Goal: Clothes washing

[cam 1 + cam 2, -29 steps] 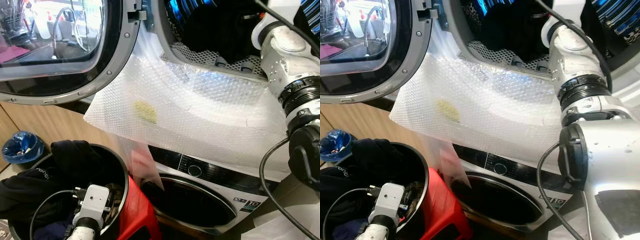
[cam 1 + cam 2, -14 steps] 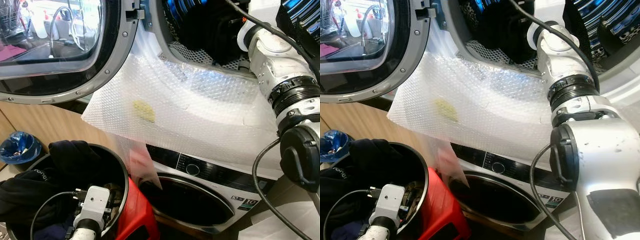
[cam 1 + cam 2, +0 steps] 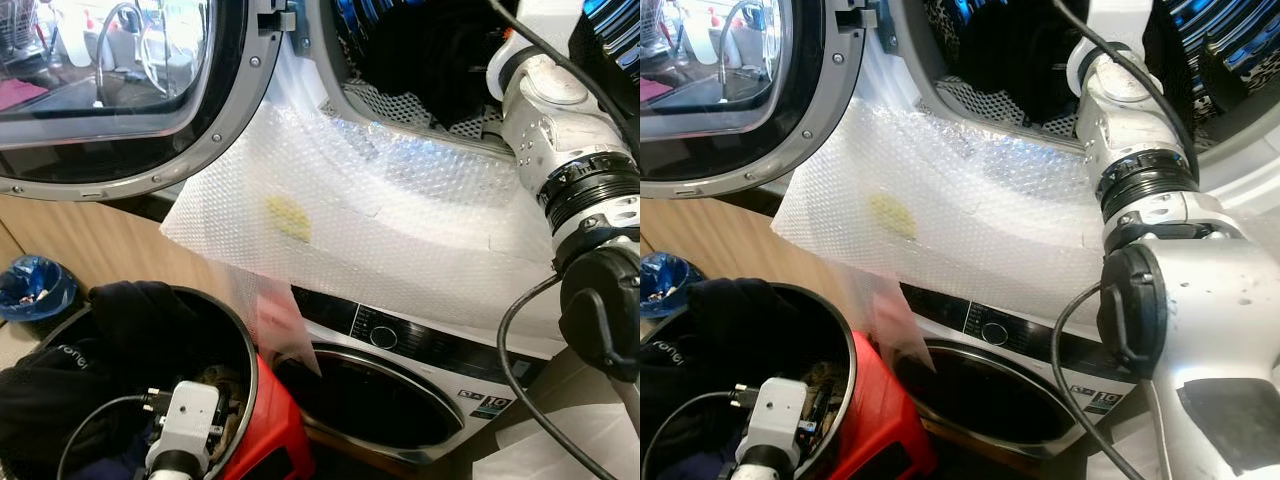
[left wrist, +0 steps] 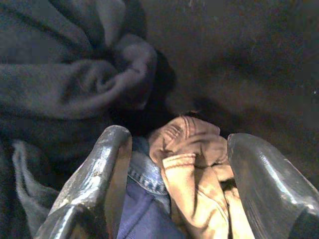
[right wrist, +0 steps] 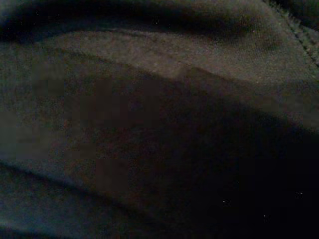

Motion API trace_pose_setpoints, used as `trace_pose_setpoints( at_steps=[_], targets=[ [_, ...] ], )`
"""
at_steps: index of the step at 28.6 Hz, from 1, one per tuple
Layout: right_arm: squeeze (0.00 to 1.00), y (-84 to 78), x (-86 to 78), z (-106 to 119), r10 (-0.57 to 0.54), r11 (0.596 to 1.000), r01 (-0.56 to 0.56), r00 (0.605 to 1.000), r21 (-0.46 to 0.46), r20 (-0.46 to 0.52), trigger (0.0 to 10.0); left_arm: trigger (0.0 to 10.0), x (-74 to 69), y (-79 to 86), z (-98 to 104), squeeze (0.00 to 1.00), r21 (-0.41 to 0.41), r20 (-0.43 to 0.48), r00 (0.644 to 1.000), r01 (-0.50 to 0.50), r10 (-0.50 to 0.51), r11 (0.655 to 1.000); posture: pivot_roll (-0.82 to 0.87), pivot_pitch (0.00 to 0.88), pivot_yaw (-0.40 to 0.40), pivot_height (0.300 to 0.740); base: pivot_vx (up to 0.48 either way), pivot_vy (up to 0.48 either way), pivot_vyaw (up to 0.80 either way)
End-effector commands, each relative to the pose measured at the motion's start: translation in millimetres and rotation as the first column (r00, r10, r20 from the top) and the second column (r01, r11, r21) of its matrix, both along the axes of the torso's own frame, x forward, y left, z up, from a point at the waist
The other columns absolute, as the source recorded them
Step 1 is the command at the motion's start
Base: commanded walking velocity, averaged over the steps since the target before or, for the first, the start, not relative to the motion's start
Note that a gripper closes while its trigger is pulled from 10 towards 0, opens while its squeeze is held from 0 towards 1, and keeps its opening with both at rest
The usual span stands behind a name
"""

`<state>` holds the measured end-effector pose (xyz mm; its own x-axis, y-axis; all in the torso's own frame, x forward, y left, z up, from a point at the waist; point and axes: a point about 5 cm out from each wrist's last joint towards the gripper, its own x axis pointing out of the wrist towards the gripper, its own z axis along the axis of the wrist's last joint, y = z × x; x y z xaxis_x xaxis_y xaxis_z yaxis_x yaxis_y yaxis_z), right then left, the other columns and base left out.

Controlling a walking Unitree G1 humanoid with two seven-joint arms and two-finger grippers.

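Upper washer drum [image 3: 420, 50] open, round door [image 3: 110, 90] swung to robot's left. Bubble wrap sheet [image 3: 380, 220] draped over the drum's lower lip, hanging down over the front of a second, lower machine [image 3: 400, 390]. Dark garments already inside the drum.

Black laundry bucket [image 3: 245, 370] at lower left, sitting on a red stool [image 3: 270, 430]; dark clothes [image 3: 70, 370] heaped in it and spilling over the rim.

Right arm [image 3: 560, 130] reaches up into the drum mouth, its tool buried in there. Right wrist view: dark fabric [image 5: 159, 99] close up, fingers not visible — can't tell if spread or closed.

Left tool [image 4: 174, 164] down in the bucket, fingers [image 4: 99, 174] spread wide, straddling a tan garment [image 4: 194, 159] lying on blue denim [image 4: 144, 174]; grey cloth [image 4: 65, 69] bunched beside. Not gripping yet.

Step, as judged: transfer of loads from bucket to drum, mid-cycle — R arm at the deposit end, L arm lined up for next pick.

Next move needs: L fingers to close on the tan piece, deep enough to take a real fold; lift clear of the bucket rim; R arm to come out of the opening first so the drum mouth is free. Watch the bubble wrap doesn't snag.
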<state>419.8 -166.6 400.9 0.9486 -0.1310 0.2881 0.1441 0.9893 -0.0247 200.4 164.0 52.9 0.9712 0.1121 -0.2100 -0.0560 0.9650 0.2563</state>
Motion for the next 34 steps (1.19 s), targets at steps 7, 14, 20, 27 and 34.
trace_pose_setpoints(
  at_steps=[7,14,20,27,34],
  targets=[
    [1.00,-31.7,4.8,-49.6,-0.159,0.986,0.165,0.975,0.026,-0.155,10.0,10.0,-24.0,-2.1,-32.1,0.00,0.001,-0.187,0.982,-0.026,0.025,1.000,0.16,0.208,-0.124,0.740,0.000,0.000,0.00],
    [1.00,-29.4,6.5,-61.4,-0.125,0.989,0.138,0.976,0.059,-0.178,10.0,10.0,-24.9,-1.8,-31.6,0.00,-0.002,-0.192,0.981,-0.031,0.030,1.000,0.16,0.210,-0.121,0.740,0.000,0.000,0.00],
    [0.00,-22.7,6.1,-46.2,-0.056,0.996,0.065,0.990,0.067,-0.133,10.0,10.0,-22.6,-2.5,-31.6,0.00,-0.007,-0.194,0.981,-0.024,0.022,1.000,0.14,0.204,-0.115,0.740,0.000,0.000,0.00],
    [0.00,-21.2,4.9,-35.3,0.002,0.997,0.006,0.995,0.083,-0.101,10.0,10.0,-20.4,-3.3,-32.2,0.00,-0.010,-0.198,0.980,-0.016,0.013,1.000,0.11,0.198,-0.105,0.740,0.000,0.000,0.00],
    [0.00,-17.7,4.7,-31.5,0.073,0.997,-0.069,0.993,0.038,-0.096,10.0,10.0,-17.5,-4.5,-33.3,0.00,-0.015,-0.203,0.979,-0.003,0.000,1.000,0.09,0.192,-0.101,0.740,0.000,0.000,0.00]
  ],
)
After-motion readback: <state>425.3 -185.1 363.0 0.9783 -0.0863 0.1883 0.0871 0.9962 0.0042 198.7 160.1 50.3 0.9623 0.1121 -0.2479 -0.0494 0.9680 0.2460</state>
